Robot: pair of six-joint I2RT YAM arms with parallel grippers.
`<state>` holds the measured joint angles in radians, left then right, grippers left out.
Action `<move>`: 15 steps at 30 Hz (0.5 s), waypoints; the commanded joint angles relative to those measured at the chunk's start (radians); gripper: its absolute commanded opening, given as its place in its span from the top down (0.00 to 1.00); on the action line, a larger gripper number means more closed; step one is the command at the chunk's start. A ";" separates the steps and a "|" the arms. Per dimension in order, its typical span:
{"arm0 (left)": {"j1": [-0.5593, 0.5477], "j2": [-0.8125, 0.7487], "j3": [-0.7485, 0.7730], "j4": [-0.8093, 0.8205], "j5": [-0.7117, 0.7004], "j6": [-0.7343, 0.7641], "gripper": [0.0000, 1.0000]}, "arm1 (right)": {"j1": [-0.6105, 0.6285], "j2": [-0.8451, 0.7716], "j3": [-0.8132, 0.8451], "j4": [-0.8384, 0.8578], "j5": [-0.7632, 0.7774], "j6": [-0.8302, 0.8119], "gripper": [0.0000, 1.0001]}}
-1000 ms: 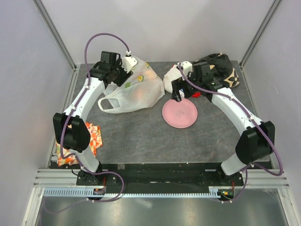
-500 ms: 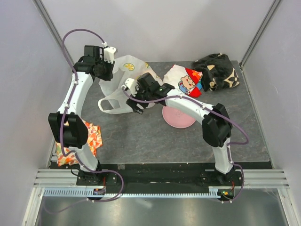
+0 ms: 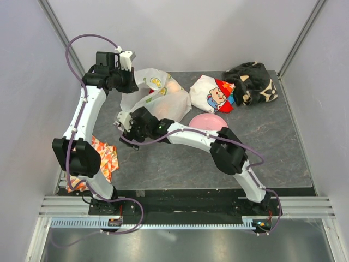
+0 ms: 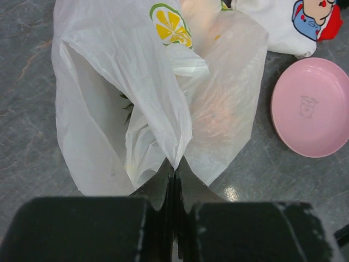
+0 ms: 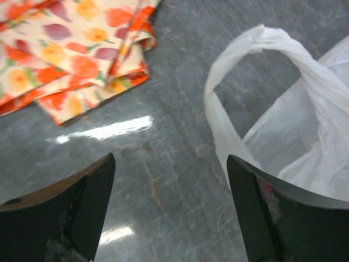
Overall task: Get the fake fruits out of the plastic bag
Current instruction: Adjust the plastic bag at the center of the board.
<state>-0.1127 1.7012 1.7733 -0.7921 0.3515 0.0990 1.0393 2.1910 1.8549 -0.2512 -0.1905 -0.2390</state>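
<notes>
In the overhead view the plastic bag [image 3: 158, 101] lies at the table's [image 3: 262, 153] 11 o'clock. Its long axis runs from the loop handles at 7 o'clock to the closed bottom at 1 o'clock, so the mouth faces 7 o'clock. The film is thin, crinkled and milky-translucent. It carries a yellow lemon-slice print [image 4: 170, 24] ringed in green.

The fake fruits [image 4: 215, 112] are inside the bag and show through the film only as soft orange-pink glows. Which piece is which cannot be told. A dark green spiky shape deeper in may be a pineapple crown.

The left gripper [image 4: 174, 164] has its fingers pressed together on a pleat of the bag's film and holds it up at the bag's 10 o'clock side.

The right gripper [image 5: 170, 164] hovers low with its fingers spread wide. One white handle loop [image 5: 256, 76] lies at its 1 o'clock, not touched.

A folded orange patterned cloth [image 5: 82, 43] lies at the right gripper's 8 o'clock. A smooth round pink plate [image 4: 311, 106] sits at the bag's 4 o'clock, with a faint cup-shaped mark at its centre. Just beyond the plate is a white cloth with a cartoon figure [image 3: 214, 95].
</notes>
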 commanded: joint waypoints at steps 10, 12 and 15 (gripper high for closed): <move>0.022 -0.034 0.026 -0.021 0.080 -0.082 0.98 | 0.036 0.193 0.119 0.332 0.413 -0.012 0.13; 0.024 -0.037 0.025 -0.021 0.084 -0.088 0.98 | 0.047 0.202 0.127 0.352 0.466 -0.026 0.15; 0.025 -0.041 0.026 -0.021 0.092 -0.090 0.98 | 0.056 0.208 0.151 0.369 0.502 -0.051 0.16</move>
<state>-0.0914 1.7008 1.7733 -0.8120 0.4026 0.0444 1.0733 2.3894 1.9324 0.0116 0.1898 -0.2504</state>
